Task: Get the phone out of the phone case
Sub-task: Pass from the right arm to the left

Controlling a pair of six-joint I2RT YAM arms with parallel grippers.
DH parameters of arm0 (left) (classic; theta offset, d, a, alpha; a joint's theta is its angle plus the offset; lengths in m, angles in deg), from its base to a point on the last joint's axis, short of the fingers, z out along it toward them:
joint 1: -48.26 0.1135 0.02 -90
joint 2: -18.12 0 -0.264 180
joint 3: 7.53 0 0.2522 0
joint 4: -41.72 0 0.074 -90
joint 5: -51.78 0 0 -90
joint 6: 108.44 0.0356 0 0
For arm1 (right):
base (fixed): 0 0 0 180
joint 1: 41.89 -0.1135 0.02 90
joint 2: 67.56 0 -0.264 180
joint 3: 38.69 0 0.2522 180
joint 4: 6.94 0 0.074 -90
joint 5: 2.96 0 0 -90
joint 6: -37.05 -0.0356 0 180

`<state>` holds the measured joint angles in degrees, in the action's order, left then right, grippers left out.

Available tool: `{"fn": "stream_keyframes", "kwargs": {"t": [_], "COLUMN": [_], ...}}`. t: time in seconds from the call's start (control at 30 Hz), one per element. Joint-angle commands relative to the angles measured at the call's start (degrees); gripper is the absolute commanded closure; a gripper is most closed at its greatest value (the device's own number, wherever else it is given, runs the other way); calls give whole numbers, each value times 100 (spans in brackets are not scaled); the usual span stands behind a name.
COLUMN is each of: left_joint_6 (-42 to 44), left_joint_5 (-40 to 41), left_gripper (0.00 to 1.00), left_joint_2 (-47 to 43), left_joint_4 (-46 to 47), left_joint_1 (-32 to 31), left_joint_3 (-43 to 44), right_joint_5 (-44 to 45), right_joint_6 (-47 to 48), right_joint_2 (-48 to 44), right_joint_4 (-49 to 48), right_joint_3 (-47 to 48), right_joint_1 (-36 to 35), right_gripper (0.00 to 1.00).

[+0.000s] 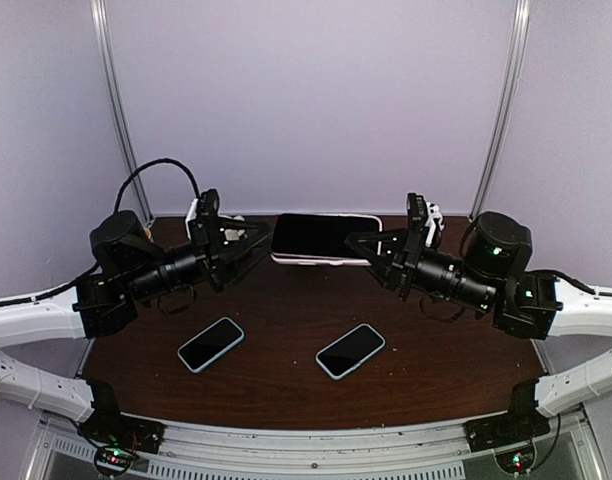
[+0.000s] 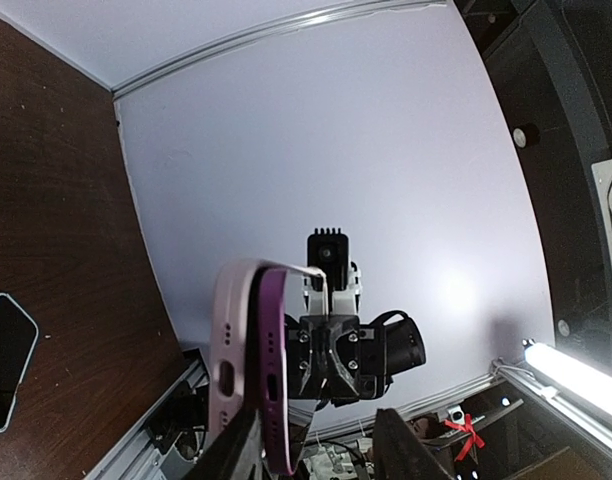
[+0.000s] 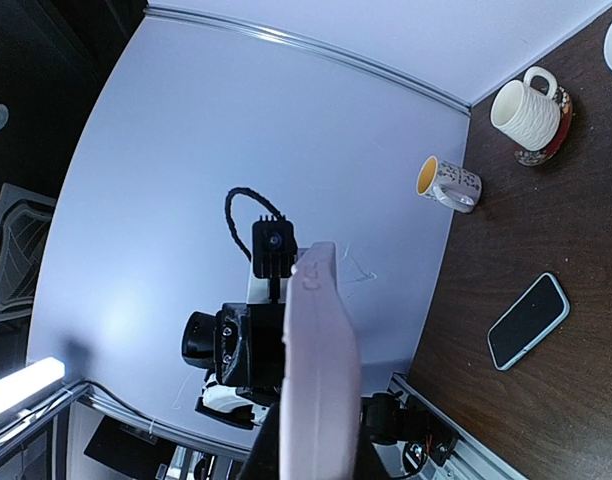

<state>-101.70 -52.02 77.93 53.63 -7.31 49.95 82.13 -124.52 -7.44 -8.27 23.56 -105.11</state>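
Observation:
A phone in a pale pink case is held in the air between my two grippers, above the back of the table. In the left wrist view the pink case has come away from the purple phone at the near end. My left gripper is part open, its fingers some way apart, and this end lies against one of them. My right gripper is shut on the other end. In the right wrist view the case stands edge-on between the fingers of that gripper.
Two phones in light blue cases lie on the dark wooden table, one left of the middle and one right of it. Two mugs stand by the wall in the right wrist view.

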Motion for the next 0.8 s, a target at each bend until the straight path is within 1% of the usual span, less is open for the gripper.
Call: {"fn": "stream_keyframes", "kwargs": {"t": [0.0,0.27,0.4,0.77], "left_joint_6": [42,59,89,201], "left_joint_5": [-172,-283,-358,-403], "left_gripper": [59,60,66,74], "left_joint_2": [145,471,590,661], "left_joint_4": [282,441,525,560], "left_joint_1": [-35,-59,-59,-51], "left_joint_3": [227,466,505,510], "right_joint_5": [-246,-581,-772,-1440], "right_joint_6": [3,127,181,208], "right_joint_2": [44,167,173,253], "right_joint_4": [-666,-462,-429,-509], "right_joint_3": [290,472,512,543], "right_joint_1": [27,23,28,111], "right_gripper": [100,100,100,100]}}
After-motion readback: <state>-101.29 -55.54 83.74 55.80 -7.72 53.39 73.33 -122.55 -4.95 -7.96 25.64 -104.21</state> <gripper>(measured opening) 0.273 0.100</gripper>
